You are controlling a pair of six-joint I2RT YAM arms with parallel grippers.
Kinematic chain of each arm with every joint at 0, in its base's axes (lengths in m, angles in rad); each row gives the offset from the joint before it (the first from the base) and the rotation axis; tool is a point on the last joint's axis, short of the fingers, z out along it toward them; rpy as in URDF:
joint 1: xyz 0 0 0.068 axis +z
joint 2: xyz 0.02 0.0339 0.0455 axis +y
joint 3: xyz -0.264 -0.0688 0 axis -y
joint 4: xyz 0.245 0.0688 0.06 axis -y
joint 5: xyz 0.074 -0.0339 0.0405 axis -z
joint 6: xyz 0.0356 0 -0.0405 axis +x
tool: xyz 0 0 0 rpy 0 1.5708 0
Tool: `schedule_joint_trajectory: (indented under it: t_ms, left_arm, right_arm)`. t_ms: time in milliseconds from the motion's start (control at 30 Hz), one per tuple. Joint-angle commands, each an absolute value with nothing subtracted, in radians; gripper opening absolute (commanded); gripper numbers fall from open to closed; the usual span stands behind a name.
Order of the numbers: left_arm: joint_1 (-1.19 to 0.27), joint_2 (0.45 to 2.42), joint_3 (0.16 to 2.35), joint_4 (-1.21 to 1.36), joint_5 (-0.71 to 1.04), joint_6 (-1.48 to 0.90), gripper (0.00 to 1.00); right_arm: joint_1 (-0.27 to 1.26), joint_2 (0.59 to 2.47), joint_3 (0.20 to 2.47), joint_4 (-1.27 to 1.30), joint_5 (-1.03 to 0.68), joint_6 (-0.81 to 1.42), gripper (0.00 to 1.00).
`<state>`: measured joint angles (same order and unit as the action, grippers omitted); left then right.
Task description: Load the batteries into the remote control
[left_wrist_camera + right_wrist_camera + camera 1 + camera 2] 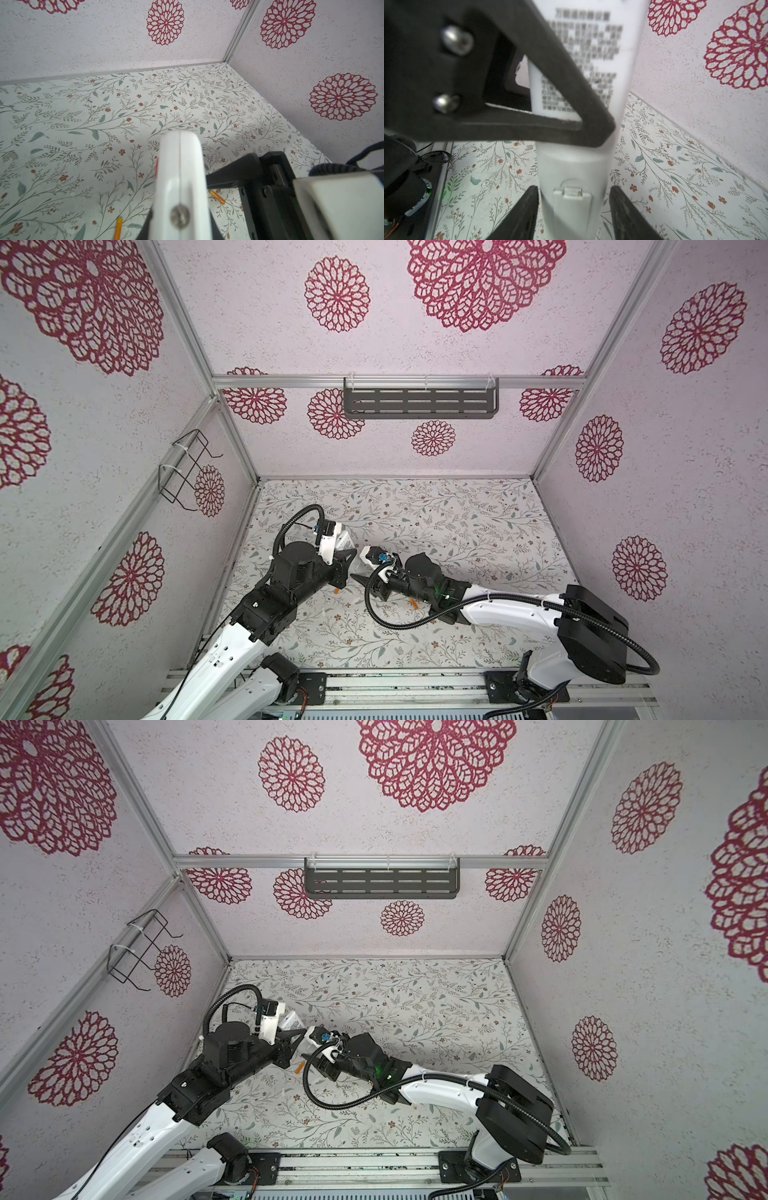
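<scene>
1 remote control (179, 162), 2 batteries, 2 claws. Remote: slim white bar with a red mark on one side. Its back has grey print and a battery cover, shut. It is held above the counter (457, 531), clenched in left claw (349, 562). Right claw (574, 188) fingers straddle its cover end; gripping or not, cannot tell. First battery (217, 197) and second battery (118, 228), orange, lie apart on counter.
</scene>
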<state>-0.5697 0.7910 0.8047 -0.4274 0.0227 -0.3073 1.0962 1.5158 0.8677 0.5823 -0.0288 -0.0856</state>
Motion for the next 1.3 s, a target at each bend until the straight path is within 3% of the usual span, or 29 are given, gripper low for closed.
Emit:
schedule_joint_trajectory:
  t_ms: [0,300,567,1267]
  left_arm:
    - [-0.578,0.793,0.827,-0.414,-0.006,-0.285,0.0]
    - [-0.58,0.778,0.821,-0.414,-0.009,-0.284,0.0]
    - [-0.582,0.772,0.816,-0.414,-0.008,-0.282,0.0]
    - [-0.583,0.765,0.813,-0.411,-0.006,-0.274,0.0]
  right_arm:
    - [1.103,1.511,0.904,0.632,-0.003,-0.075,0.6]
    - [1.105,1.525,0.916,0.626,-0.009,-0.072,0.6]
    - [1.106,1.54,0.932,0.628,-0.017,-0.075,0.51]
    - [1.107,1.574,0.962,0.62,-0.027,-0.081,0.4]
